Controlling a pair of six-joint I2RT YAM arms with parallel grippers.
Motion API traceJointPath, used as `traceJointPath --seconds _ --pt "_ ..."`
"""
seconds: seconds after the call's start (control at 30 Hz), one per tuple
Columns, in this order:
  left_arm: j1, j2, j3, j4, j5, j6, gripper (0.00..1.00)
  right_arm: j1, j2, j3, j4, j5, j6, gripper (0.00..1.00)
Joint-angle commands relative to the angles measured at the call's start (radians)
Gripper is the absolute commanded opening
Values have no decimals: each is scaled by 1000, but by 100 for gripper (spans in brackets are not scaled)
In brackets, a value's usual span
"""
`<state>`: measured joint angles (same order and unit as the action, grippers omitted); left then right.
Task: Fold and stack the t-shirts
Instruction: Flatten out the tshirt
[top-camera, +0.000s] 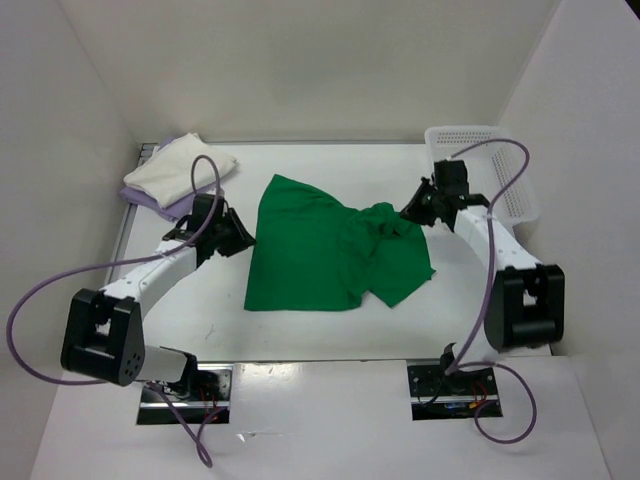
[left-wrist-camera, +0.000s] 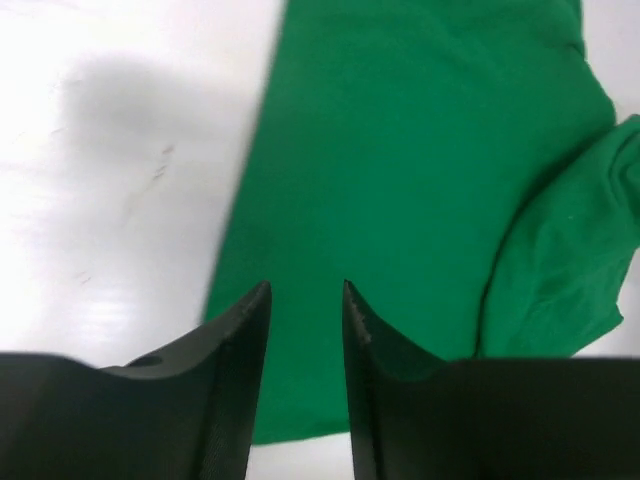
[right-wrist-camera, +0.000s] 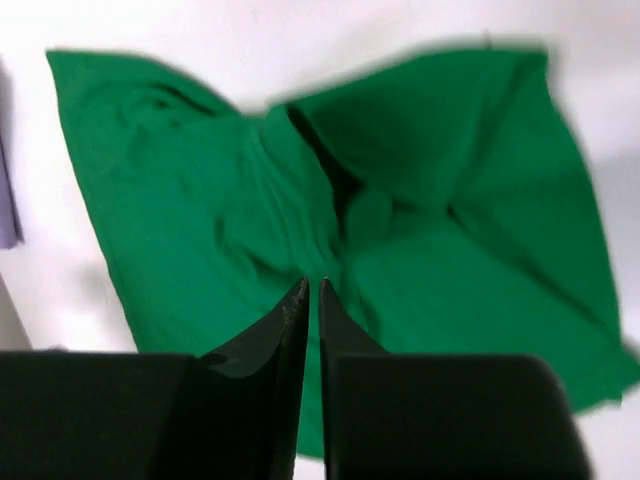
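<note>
The green t-shirt lies partly spread in the middle of the table, its right side bunched and folded over. My left gripper hovers at the shirt's left edge. Its jaws are open, with only the flat green cloth showing below the gap. My right gripper is at the bunched right side. Its jaws are closed above the wrinkled green cloth, holding nothing. A folded white t-shirt rests on the lavender t-shirt at the back left.
A white mesh basket stands at the back right, close behind the right arm. White walls enclose the table on the left, back and right. Purple cables loop from both arms.
</note>
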<state>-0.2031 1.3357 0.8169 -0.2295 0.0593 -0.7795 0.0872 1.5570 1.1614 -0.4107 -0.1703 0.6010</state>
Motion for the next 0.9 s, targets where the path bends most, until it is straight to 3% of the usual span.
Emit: traceJointPath --seconds 0.0,0.07,0.27,0.47,0.6,0.87 --pt "-60 118 43 24 45 34 37 6 -119 -150 50 12 31 10" --pt "-133 131 65 58 45 25 32 6 -168 -202 59 -1 43 0" --pt "-214 334 194 111 140 14 32 6 -213 -232 59 -26 52 0" --pt "-214 491 283 154 120 13 32 28 -52 -266 110 -84 66 0" --pt "-124 579 317 168 129 3 32 72 21 -252 182 -123 91 0" --pt "50 658 428 147 91 32 32 97 294 -62 263 -153 127 0"
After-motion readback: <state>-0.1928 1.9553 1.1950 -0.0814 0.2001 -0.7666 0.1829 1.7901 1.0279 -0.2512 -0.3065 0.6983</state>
